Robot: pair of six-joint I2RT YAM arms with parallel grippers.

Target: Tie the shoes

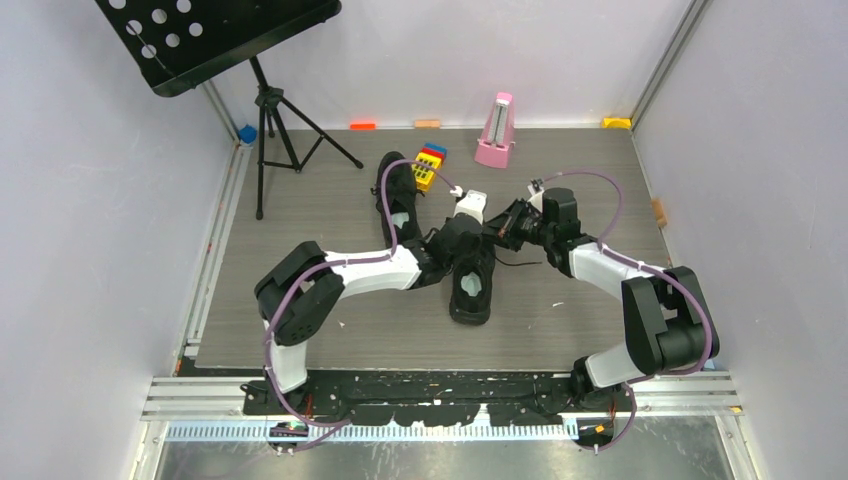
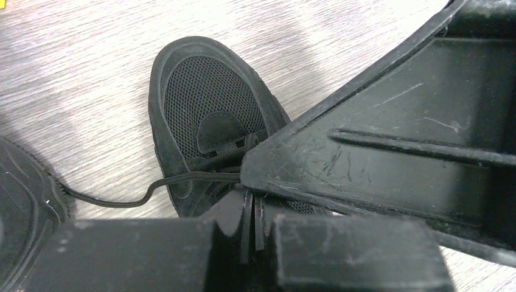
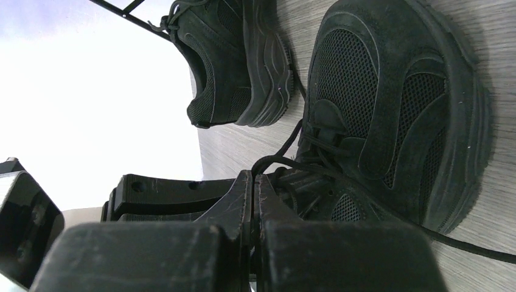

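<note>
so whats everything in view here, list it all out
shoes: 2, black, one mid-table between the end effectors, the other behind it to the left
music stand: 1, black, far left corner
metronome: 1, pink, far edge, centre
toy blocks: 1 stack, yellow, red and blue, beside the far shoe
small bits: several, orange, yellow, blue, along the far edge
table: 1, grey wood grain
arms: 2, white and black, bent in over the near shoe
left end effector: black, fingers together at the laces
right end effector: black, fingers together at the laces
</note>
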